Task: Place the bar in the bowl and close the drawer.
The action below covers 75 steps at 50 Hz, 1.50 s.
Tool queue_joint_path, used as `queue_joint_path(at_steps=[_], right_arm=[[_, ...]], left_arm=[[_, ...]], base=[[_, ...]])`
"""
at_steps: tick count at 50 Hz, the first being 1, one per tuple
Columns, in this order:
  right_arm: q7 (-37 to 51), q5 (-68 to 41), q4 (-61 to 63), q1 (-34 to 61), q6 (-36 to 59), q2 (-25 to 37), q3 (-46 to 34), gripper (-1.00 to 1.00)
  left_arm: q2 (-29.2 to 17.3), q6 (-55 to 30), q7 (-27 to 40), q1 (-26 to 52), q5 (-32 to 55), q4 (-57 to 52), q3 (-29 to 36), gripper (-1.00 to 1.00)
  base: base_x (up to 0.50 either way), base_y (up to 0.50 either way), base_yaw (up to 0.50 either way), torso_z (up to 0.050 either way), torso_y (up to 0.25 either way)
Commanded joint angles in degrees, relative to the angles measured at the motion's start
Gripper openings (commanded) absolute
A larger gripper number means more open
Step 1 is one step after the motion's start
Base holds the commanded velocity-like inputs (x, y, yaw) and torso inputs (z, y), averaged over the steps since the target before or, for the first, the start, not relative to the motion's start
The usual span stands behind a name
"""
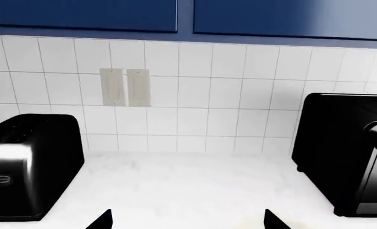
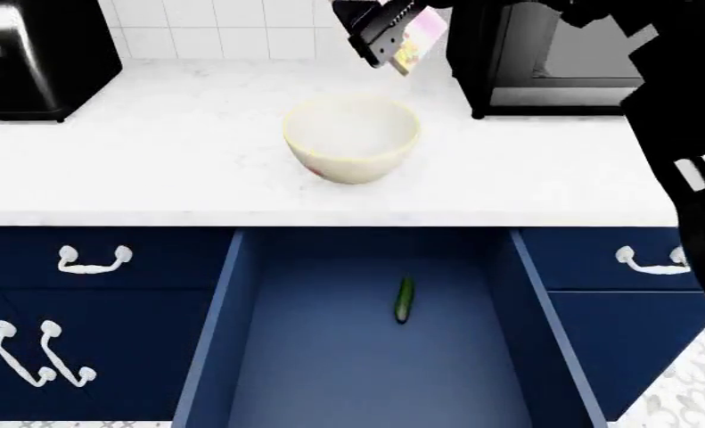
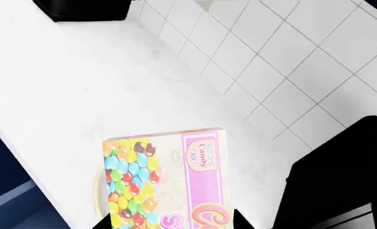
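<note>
A black toaster (image 2: 25, 58) is standing at the counter's (image 2: 150, 160) far left. Nearer the middle, the bowl (image 2: 352, 138) is sitting upright on the white top. Above and behind it the right gripper (image 2: 382, 40) is hanging, jaws closed on the bar (image 2: 414, 40). Below, the drawer (image 2: 364, 357) is standing wide open, a cucumber (image 2: 405, 299) lying on its floor. The left gripper (image 1: 187, 222) is showing only two dark fingertips, seemingly spread with nothing between.

We can read one word only: "Candy", in small letters on the pink panel of the flat pink-and-yellow bar packet (image 3: 169, 181). Larger lettering lower on it is cut off and unreadable.
</note>
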State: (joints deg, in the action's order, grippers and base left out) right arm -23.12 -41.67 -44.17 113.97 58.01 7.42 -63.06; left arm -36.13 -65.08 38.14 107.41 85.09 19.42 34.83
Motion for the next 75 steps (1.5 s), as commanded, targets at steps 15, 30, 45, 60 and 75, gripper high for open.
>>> queue_joint_path(at_steps=[15, 30, 45, 60, 75], right_arm=[[9.2, -21.6, -21.3, 4.5, -9.8, -7.4, -18.7, -1.0], [11.9, -28.1, -21.1, 6.1, -10.1, -7.4, -22.6, -1.0], [15.1, -32.7, -20.1, 8.5, -11.2, -7.4, -23.6, -1.0], [18.2, -37.2, -19.2, 11.6, -11.6, -7.4, -24.3, -1.0], [22.5, -47.1, -20.2, 8.4, -18.2, -7.4, -26.2, -1.0]], left_arm=[[3.4, 3.8, -6.1, 4.3, -12.0, 9.8, 5.8, 1.0], [3.3, 3.2, -6.5, 4.9, -12.5, 9.9, 6.5, 1.0], [3.7, 3.5, -6.6, 5.9, -13.4, 10.8, 6.8, 1.0], [3.5, 3.1, -6.6, 6.8, -13.3, 11.3, 6.5, 1.0], [3.9, 3.2, -7.5, 7.6, -14.1, 12.0, 7.1, 1.0]], base=[[0.0, 0.0, 0.0, 0.0, -0.112], [0.0, 0.0, 0.0, 0.002, -0.25], [0.0, 0.0, 0.0, 0.007, -0.199], [0.0, 0.0, 0.0, 0.0, 0.0], [0.0, 0.0, 0.0, 0.0, 0.0]])
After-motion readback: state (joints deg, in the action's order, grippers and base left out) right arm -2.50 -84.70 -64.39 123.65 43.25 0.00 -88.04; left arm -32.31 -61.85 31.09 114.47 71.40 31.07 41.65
